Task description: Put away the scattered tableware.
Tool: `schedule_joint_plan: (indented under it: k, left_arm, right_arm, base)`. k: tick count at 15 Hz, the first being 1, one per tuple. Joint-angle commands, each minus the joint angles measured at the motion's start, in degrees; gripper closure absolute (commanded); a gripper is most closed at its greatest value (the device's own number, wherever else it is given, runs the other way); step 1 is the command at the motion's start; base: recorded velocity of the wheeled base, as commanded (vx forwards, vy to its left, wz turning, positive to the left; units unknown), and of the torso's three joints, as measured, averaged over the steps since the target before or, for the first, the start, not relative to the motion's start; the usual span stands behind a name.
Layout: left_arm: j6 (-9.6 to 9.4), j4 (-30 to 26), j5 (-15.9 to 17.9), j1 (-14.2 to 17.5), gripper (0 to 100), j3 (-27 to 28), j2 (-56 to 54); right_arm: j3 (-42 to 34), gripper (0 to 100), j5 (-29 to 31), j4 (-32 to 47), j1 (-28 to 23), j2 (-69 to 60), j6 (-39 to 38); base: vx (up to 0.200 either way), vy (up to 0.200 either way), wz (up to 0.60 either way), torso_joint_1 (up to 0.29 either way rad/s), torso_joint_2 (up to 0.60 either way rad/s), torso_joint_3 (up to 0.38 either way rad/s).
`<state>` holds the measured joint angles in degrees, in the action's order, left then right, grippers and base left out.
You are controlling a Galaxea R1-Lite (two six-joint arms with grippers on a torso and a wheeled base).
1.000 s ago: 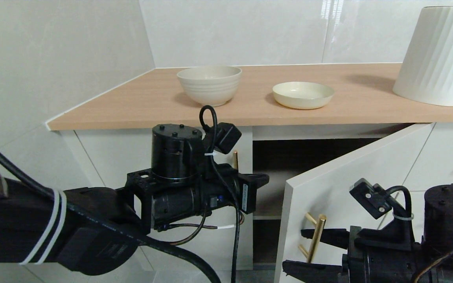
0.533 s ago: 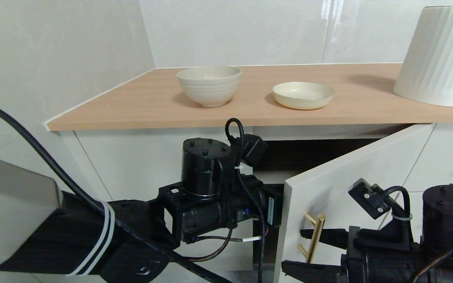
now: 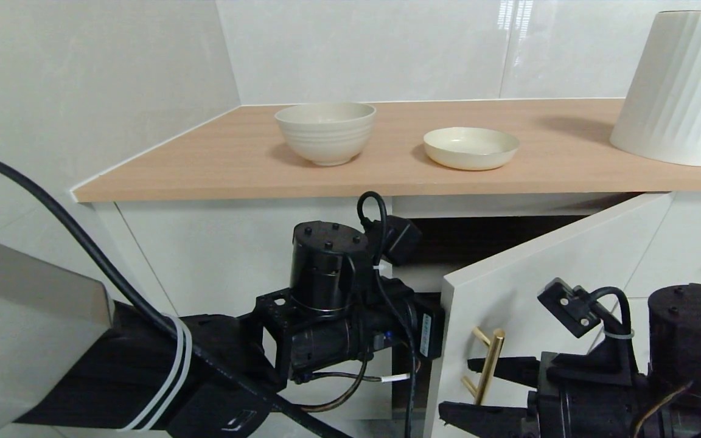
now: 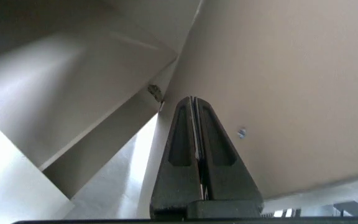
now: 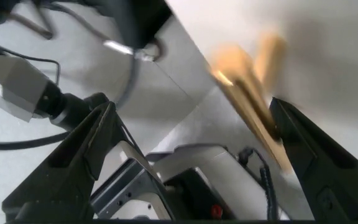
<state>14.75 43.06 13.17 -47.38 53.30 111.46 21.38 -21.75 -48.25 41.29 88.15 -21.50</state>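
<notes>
The left arm has advanced rightward to the cabinet opening at frame centre. The left gripper [image 4: 194, 109] is pressed fully together and holds nothing. The right gripper [image 3: 459, 389], lower right, is spread wide astride the door handle [image 3: 488, 365]. The bowl [image 3: 325, 131] and the dish [image 3: 471, 147] stand apart on the countertop [image 3: 204, 164], upper centre.

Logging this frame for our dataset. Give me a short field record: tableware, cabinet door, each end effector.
tableware: bowl and shallow dish, apart, both on the counter
cabinet door: partly open
handle: gold bar on the door's front
right end effector: open, straddling the handle
left end effector: shut, at the cabinet opening behind the door
other: white ribbed container at the counter's right
</notes>
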Motion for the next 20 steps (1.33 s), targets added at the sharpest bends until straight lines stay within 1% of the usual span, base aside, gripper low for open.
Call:
schedule_joint_plan:
  k: [1, 4, 5, 7, 8, 9, 10, 11, 12, 13, 14, 15, 18, 20]
  left_arm:
    - [0.02, 0.1, 0.02, -0.16, 100, 0.05, 0.34]
    - [0.1, 2.56, -0.25, -0.16, 100, -0.04, 0.69]
    - [0.1, 2.56, -0.42, -0.16, 100, -0.04, 0.6]
    - [0.19, 2.73, -1.3, -0.16, 100, -0.04, 0.51]
    - [0.19, 2.91, -1.3, -0.16, 100, -0.12, 0.51]
    - [0.45, 3.09, -1.3, -0.16, 100, -0.21, 0.51]
    - [0.81, 3.09, -1.3, -0.16, 100, -0.21, 0.51]
    - [2.21, 3.09, -1.3, -0.16, 100, -0.21, 0.51]
    - [2.39, 3.09, -1.3, -0.16, 100, -0.3, 0.51]
    - [2.48, 3.09, -1.3, -0.16, 100, -0.3, 0.51]
    - [2.48, 3.09, -1.3, -0.16, 100, -0.39, 0.51]
    - [2.48, 3.09, -1.3, -0.16, 100, -0.39, 0.51]
    - [2.48, 3.09, -1.39, -0.43, 100, -0.47, 0.34]
    - [2.56, 3.26, -1.3, -0.52, 100, -0.47, 0.51]
  right_arm:
    - [-0.02, 0, 0.65, -0.62, -2.88, -1.4, 0.15]
    - [-0.9, 0, 0.65, -0.62, -5.08, -1.75, 0.06]
    - [-0.99, 0, 0.83, -0.62, -5.43, -2.28, 0.15]
    - [-3.01, 0, 2.32, -0.27, -5.78, -6.76, 0.5]
    - [-4.77, 0, 2.59, 0.79, -5.69, -9.22, 2.52]
    - [-5.91, 0, 3.29, 3.34, -5.61, -11.42, 5.86]
    - [-6.18, 0, 3.91, 4.39, -5.52, -12.04, 6.74]
    - [-6.18, 0, 9.18, 10.72, -3.58, -15.29, 9.02]
    - [-6.35, 0, 13.93, 14.94, -0.16, -19.77, 9.02]
    - [-6.53, 0, 14.98, 16.43, 0.81, -21.79, 8.94]
    - [-6.18, 0, 15.42, 21.97, 1.34, -26.98, 8.94]
    - [-5.21, 0, 15.42, 24.34, 1.34, -28.03, 8.85]
    - [-4.6, 0, 15.42, 24.7, 1.34, -27.77, 8.85]
    - [-4.6, 0, 15.42, 24.7, 1.34, -27.68, 8.85]
  base:
    - [0.0, 0.0, 0.0, 0.0, 0.0, 0.0]
    - [0.0, 0.0, 0.0, 0.0, 0.0, 0.0]
    - [0.0, 0.0, 0.0, 0.0, 0.0, 0.0]
    - [0.0, 0.0, 0.0, 0.0, 0.0, 0.0]
    - [0.0, 0.0, 0.0, 0.0, 0.0, 0.0]
    - [0.0, 0.0, 0.0, 0.0, 0.0, 0.0]
    - [0.0, 0.0, 0.0, 0.0, 0.0, 0.0]
    - [0.0, 0.0, 0.0, 0.0, 0.0, 0.0]
    - [0.0, 0.0, 0.0, 0.0, 0.0, 0.0]
    - [0.0, 0.0, 0.0, 0.0, 0.0, 0.0]
    - [0.0, 0.0, 0.0, 0.0, 0.0, 0.0]
    - [0.0, 0.0, 0.0, 0.0, 0.0, 0.0]
    - [0.0, 0.0, 0.0, 0.0, 0.0, 0.0]
    - [-0.2, 0.0, 0.0, 0.002, 0.0, 0.005]
